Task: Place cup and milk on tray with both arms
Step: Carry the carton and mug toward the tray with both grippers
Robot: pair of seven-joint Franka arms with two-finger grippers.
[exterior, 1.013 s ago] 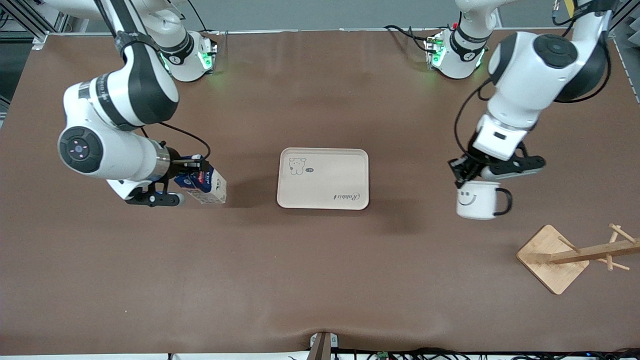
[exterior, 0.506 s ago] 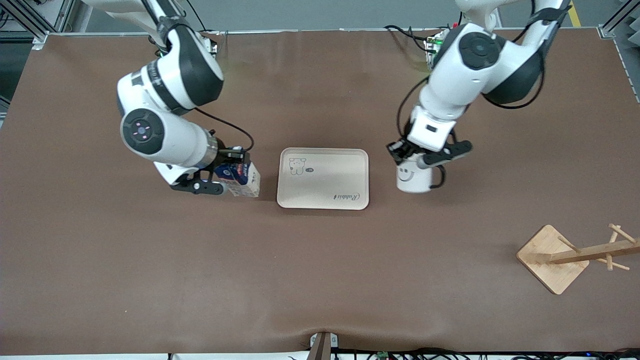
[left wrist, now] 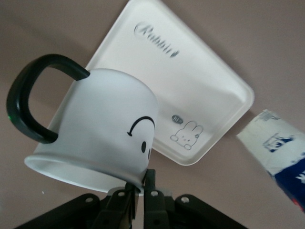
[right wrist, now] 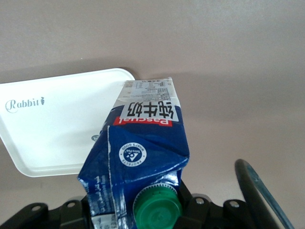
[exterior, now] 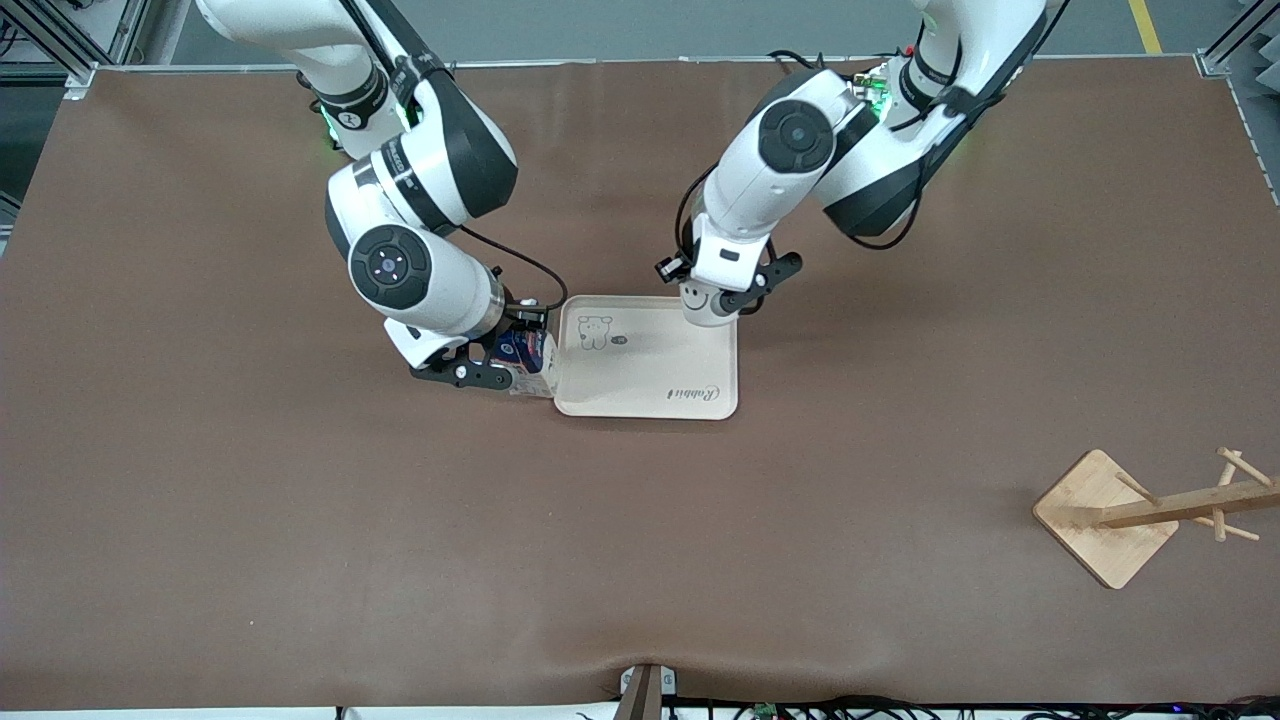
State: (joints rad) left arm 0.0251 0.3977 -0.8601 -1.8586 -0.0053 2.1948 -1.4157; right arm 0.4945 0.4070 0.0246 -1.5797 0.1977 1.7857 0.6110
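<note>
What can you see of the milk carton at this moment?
The milk is a small gable-top carton, dark blue above with a red label band and a pale lower part, printed text, and a green round cap near its top. It looks like coated paperboard. The right tool grips it at its upper part, holding it tilted in the air at the tray edge toward the right arm's end. Nothing else touches it.

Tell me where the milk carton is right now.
In the front view the milk is held in the right claw, in the air at the tray's edge toward the right arm's end of the table. The cup hangs over the tray's other end.
</note>
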